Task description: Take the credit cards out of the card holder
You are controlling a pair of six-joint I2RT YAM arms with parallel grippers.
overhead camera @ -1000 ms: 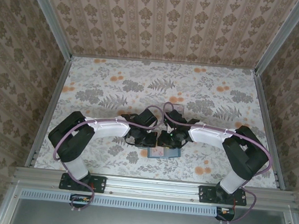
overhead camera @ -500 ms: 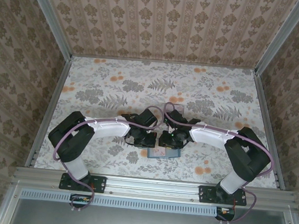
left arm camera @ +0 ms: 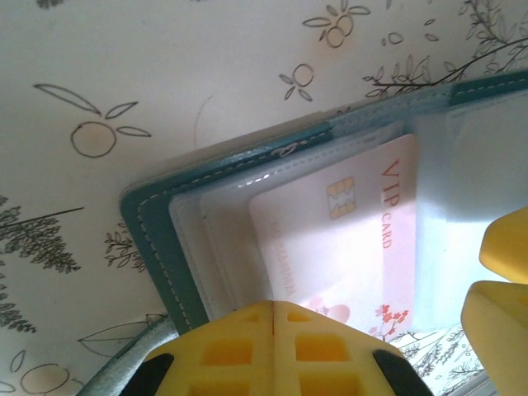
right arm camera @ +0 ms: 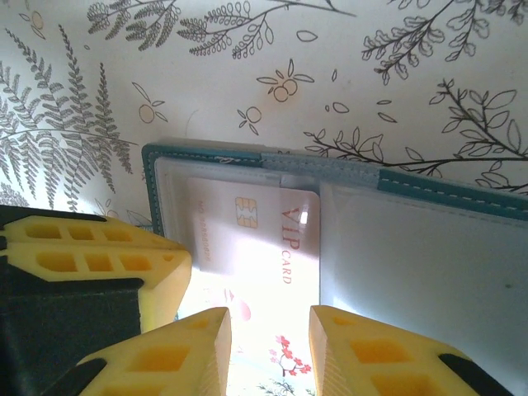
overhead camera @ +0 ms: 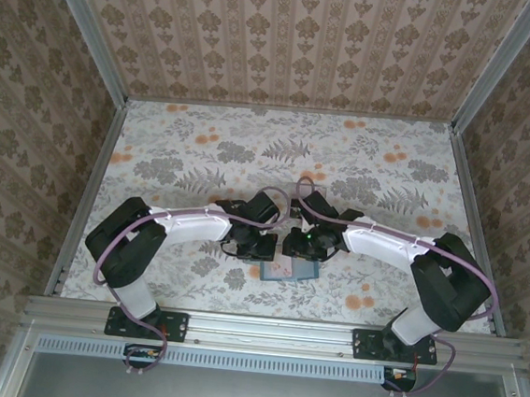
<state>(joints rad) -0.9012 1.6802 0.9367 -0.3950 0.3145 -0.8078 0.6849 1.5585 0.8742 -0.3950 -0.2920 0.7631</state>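
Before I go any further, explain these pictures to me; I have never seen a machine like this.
These are two robot arms bolted at the near edge of a flower-patterned table. One picture looks down from above and behind them. The other two come from cameras on the wrists, looking past each yellow pincer. On the table lies an open teal card holder with a pale pink VIP card in it. The left pincer is shut, at the holder's edge. The right pincer is open, its tips above the card's end. Only the holder looks gripped so far.
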